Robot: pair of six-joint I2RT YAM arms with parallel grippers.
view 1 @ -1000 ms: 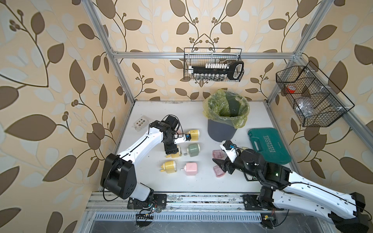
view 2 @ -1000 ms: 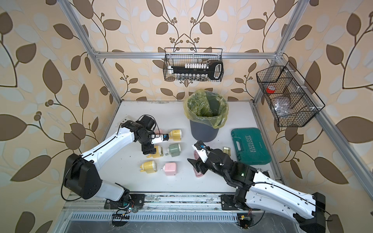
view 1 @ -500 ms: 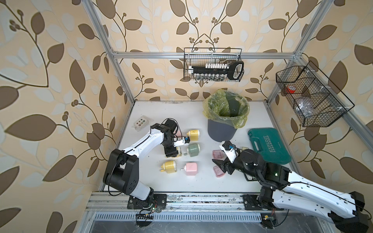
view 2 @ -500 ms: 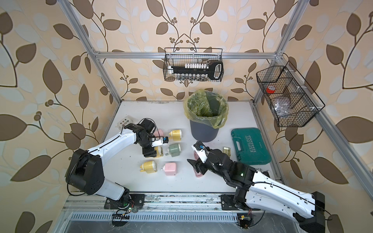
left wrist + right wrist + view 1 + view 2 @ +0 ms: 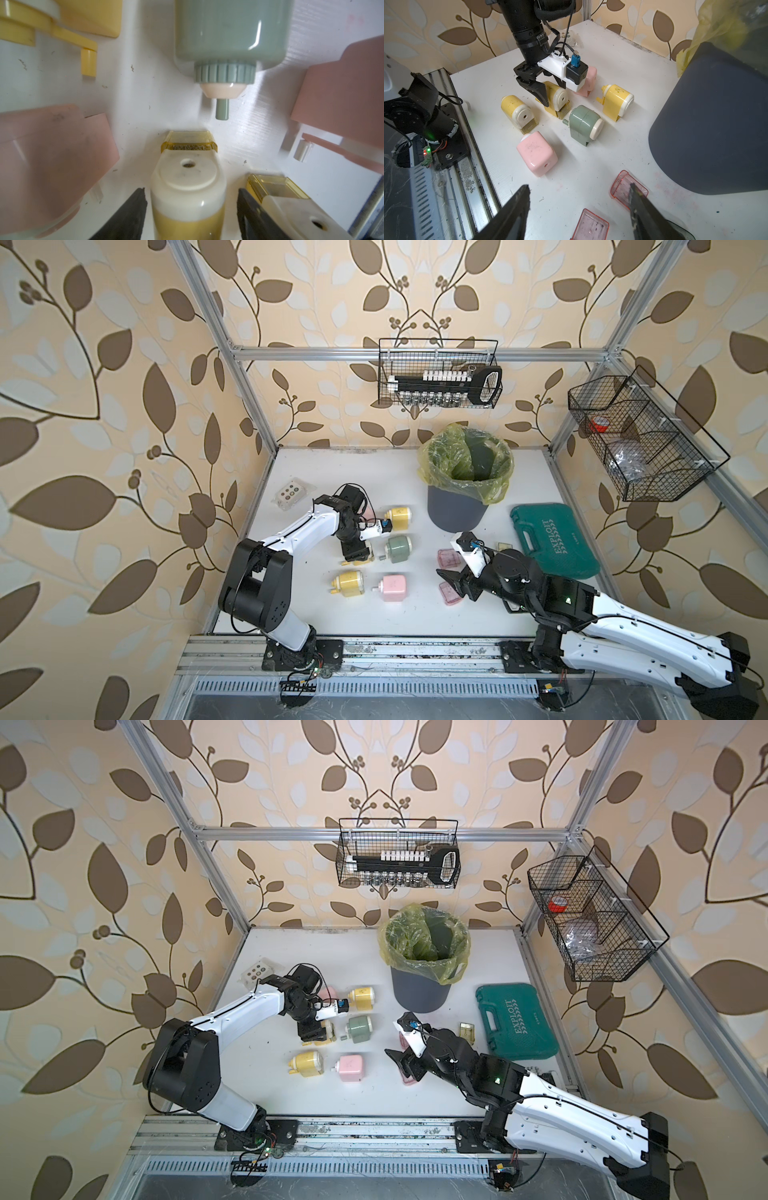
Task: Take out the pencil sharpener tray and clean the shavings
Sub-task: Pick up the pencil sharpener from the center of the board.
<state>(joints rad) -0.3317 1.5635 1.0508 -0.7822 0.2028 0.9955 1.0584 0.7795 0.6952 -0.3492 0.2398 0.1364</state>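
A yellow pencil sharpener with a cream front stands in the middle of a group of sharpeners. Its amber tray sits in its base, and speckled shavings show through the tray wall. My left gripper straddles this sharpener's body, with a narrow gap on each side. In both top views the left gripper points down onto it. My right gripper hovers open and holds nothing, above two pink trays lying on the table.
Around it stand a green sharpener, two more yellow sharpeners and two pink sharpeners. A grey bin with a yellow-green liner stands behind. A green case lies at the right, a loose yellow tray beside it.
My left gripper has come down over the middle yellow sharpener and its jaws have narrowed around it. The right arm has not moved.
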